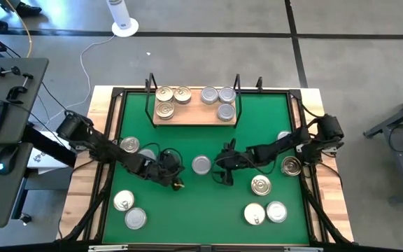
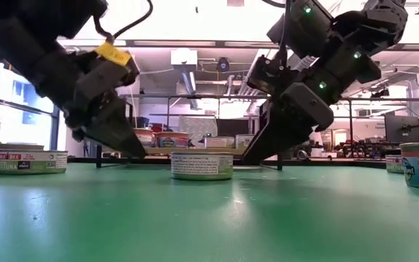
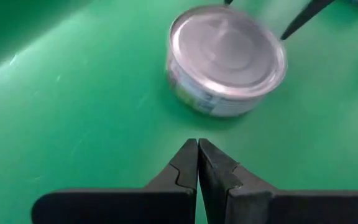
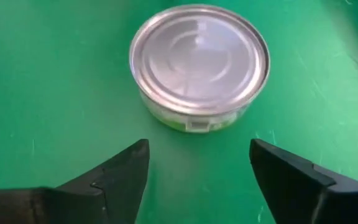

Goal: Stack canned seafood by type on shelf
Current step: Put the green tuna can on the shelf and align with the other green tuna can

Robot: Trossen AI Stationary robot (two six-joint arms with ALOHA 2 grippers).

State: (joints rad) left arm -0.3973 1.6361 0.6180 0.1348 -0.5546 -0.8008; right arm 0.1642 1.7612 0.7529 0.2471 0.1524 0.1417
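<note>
One silver-lidded tin (image 4: 199,62) sits on the green mat (image 1: 187,217) at mid-table, straight ahead of the right tool (image 4: 197,171), whose fingers stand spread narrower than it. The left tool (image 3: 197,163), closed and empty, points at it from the opposite side. Beyond, the shelf (image 1: 194,115) already carries six tins.
</note>
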